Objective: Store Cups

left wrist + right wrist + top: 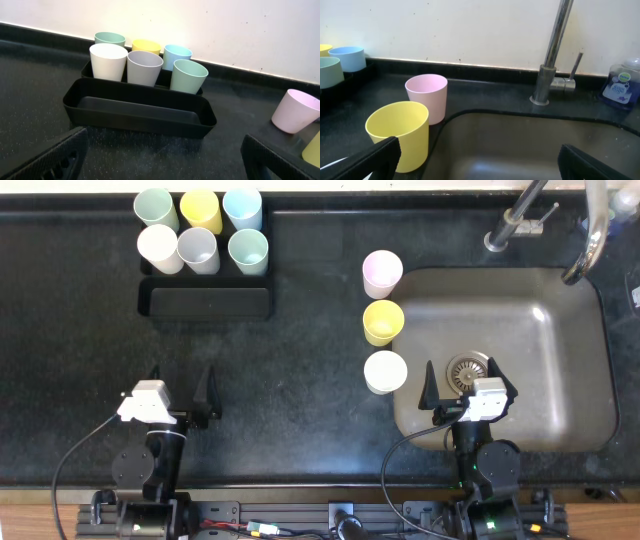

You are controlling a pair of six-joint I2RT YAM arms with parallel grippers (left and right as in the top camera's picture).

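Note:
Three loose cups stand in a line along the sink's left rim: a pink cup (pixel 381 272) (pixel 426 96) (pixel 296 111), a yellow cup (pixel 383 322) (pixel 400 133) and a white cup (pixel 385 372). A black tray (pixel 205 303) (pixel 137 112) at the far left has an empty front compartment, and several cups (pixel 202 232) (pixel 142 60) upright in two rows behind it. My left gripper (pixel 181 393) (pixel 162 155) is open, low over the counter in front of the tray. My right gripper (pixel 463 384) (pixel 480 162) is open over the sink's near left part, close to the white cup.
The steel sink (pixel 560 350) (pixel 530 145) fills the right side, with a drain (pixel 467 367). A tap (pixel 520 215) (pixel 551 55) stands behind it. A blue soap bottle (pixel 622 82) sits at the far right. Black counter (pixel 300 400) lies between tray and sink.

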